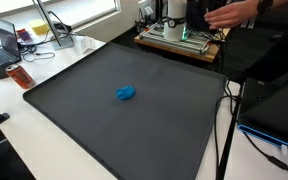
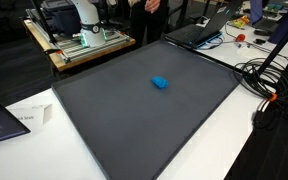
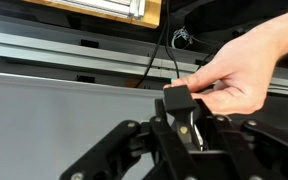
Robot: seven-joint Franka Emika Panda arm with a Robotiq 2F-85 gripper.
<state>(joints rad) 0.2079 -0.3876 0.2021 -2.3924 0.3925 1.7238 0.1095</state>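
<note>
A small, boxy black block [image 3: 177, 100] sits at the jaws' tips, pinched by a person's hand [image 3: 242, 68]; the jaws are partly open.

Metal rails behind the tool [image 3: 187, 128]. Tool linkage is folded partly inward, and the jaws are partly open.

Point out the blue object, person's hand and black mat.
blue object [image 1: 127, 94]: in an exterior view, its middle.
person's hand [image 3: 246, 68]: wrist view, its middle.
black mat [image 2: 134, 125]: in an exterior view, bare surface.
</note>
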